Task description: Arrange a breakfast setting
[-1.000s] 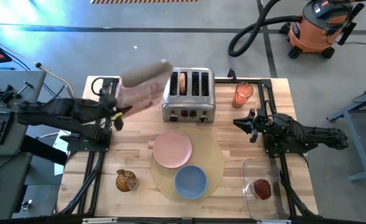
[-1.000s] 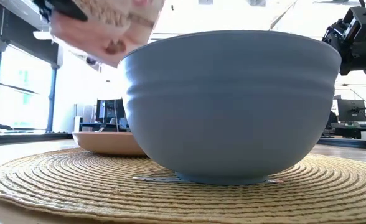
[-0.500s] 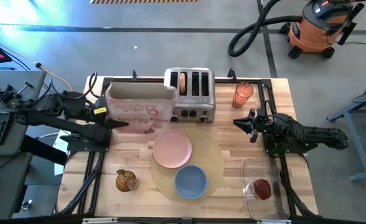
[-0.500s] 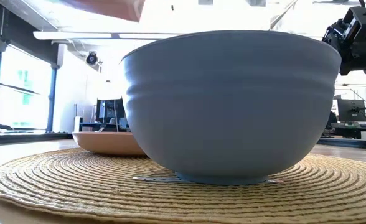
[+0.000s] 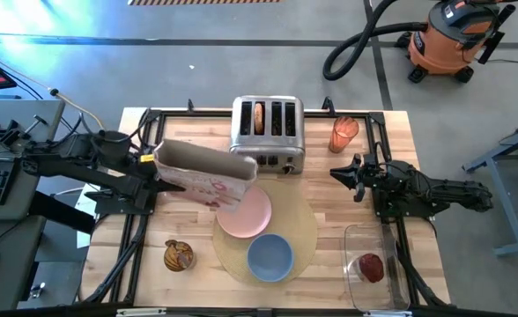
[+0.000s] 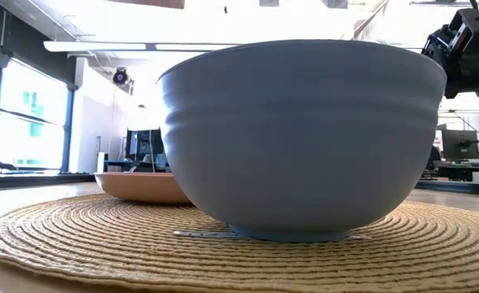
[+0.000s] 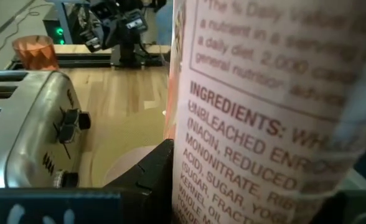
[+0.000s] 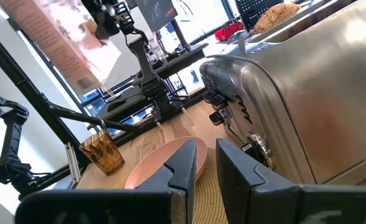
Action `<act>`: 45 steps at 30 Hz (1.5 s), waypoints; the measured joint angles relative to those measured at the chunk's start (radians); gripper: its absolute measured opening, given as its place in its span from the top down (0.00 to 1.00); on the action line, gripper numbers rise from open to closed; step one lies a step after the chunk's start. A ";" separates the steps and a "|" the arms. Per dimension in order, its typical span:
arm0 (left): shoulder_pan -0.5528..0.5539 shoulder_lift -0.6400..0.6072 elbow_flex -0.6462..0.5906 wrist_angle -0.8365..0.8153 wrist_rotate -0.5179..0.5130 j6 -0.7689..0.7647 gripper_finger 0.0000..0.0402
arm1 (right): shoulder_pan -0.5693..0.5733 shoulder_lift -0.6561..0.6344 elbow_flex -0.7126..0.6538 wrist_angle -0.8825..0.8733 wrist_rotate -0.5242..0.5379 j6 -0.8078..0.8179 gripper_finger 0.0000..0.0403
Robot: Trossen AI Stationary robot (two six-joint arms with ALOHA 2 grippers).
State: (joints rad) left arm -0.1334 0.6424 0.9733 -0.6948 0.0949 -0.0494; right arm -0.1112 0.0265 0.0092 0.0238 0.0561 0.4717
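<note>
So the left gripper [image 5: 166,179] is pinching the cereal box [image 5: 208,177] up over the pink plate [image 5: 246,213], near the blue bowl [image 5: 269,256]. Thin cardboard, light, probably crushes easily; grab the narrow sides. Right gripper [image 5: 345,173] waits, nearly closed, holding nothing.

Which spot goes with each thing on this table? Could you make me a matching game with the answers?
Things:
1. pink-printed cardboard cereal box
2. small round blue bowl
3. toasted bagel half
4. dark red fruit

Places:
A. in a slot of the shiny steel toaster
B. in the clear plastic tray
C. held by the left end effector
D. on the round woven tan placemat

Pairs: 1-C, 2-D, 3-A, 4-B
</note>
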 joint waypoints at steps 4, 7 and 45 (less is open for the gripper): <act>-0.001 0.029 0.011 -0.017 -0.001 0.060 0.70 | 0.000 0.000 0.000 0.000 0.000 0.000 0.89; -0.001 0.069 0.065 -0.061 -0.025 0.112 0.70 | 0.000 0.000 0.000 0.000 0.000 0.000 0.89; -0.288 0.485 0.371 -0.277 -0.666 0.852 0.70 | 0.000 0.000 0.000 0.000 0.000 0.000 0.89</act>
State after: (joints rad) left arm -0.4215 1.1275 1.3445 -0.9721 -0.5714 0.8023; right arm -0.1112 0.0267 0.0091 0.0238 0.0559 0.4715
